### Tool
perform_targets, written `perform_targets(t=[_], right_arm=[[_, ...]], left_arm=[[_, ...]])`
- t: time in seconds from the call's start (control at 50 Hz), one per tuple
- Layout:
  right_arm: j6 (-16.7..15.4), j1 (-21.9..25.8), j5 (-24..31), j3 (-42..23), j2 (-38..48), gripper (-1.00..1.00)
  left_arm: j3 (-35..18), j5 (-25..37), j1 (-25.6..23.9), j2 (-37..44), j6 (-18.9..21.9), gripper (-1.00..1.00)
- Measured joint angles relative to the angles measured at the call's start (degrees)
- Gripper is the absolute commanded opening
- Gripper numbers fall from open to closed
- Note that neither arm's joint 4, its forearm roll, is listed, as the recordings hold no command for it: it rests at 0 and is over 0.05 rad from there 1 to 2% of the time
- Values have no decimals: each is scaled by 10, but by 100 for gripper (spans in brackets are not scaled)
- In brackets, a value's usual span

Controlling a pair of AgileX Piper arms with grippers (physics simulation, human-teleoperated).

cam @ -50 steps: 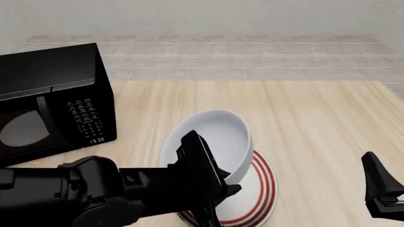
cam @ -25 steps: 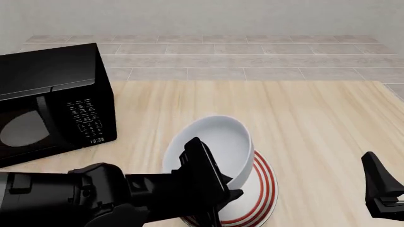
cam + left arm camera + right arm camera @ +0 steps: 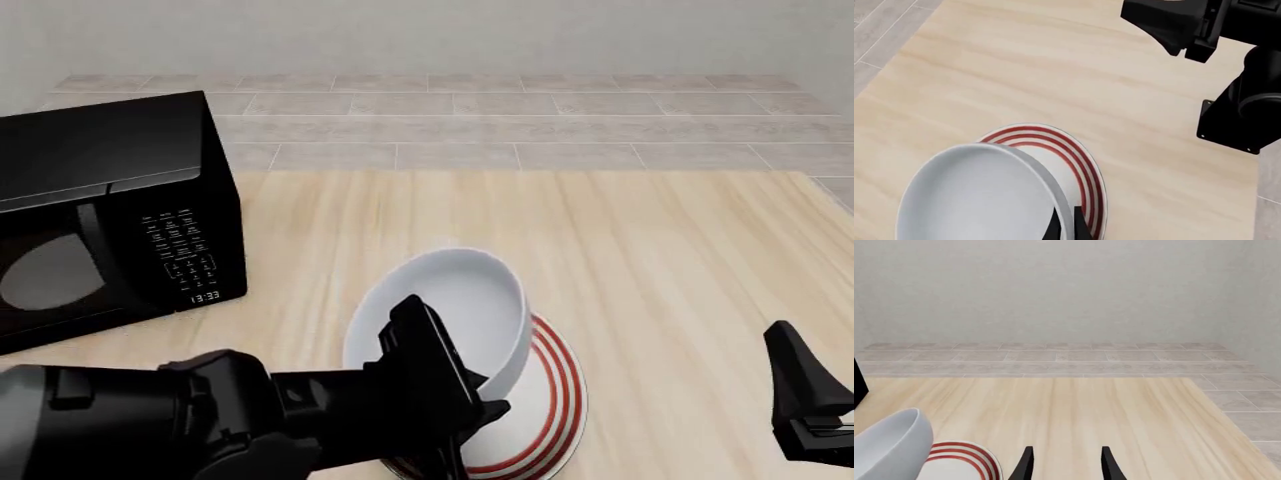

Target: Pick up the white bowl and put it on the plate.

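The white bowl (image 3: 450, 305) hangs tilted just above the plate (image 3: 550, 395), its rim leaning toward the plate's left half. My left gripper (image 3: 470, 398) is shut on the bowl's near rim. In the left wrist view the fingertips (image 3: 1077, 229) pinch the bowl (image 3: 974, 195) wall, with the red-ringed plate (image 3: 1077, 167) beneath it. My right gripper (image 3: 807, 405) stays at the table's right front, open and holding nothing. Its wrist view shows its gripper (image 3: 1066, 465) with the bowl (image 3: 887, 450) and plate (image 3: 964, 460) off to one side.
A black microwave (image 3: 107, 220) stands at the table's left. Bare wooden tabletop (image 3: 667, 250) extends behind and right of the plate. The right arm (image 3: 1214, 30) crosses the left wrist view. A tiled floor and a wall lie beyond the table.
The bowl has sunk a little toward the plate, still in the left gripper. The left arm has shifted slightly. The right arm has not moved.
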Motion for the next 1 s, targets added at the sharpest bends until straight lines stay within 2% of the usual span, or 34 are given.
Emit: perform_targets(t=[1.0], right_arm=[[0,0,0,0,0,100]], left_arm=[[6,-41,-2,36,-11,-100]])
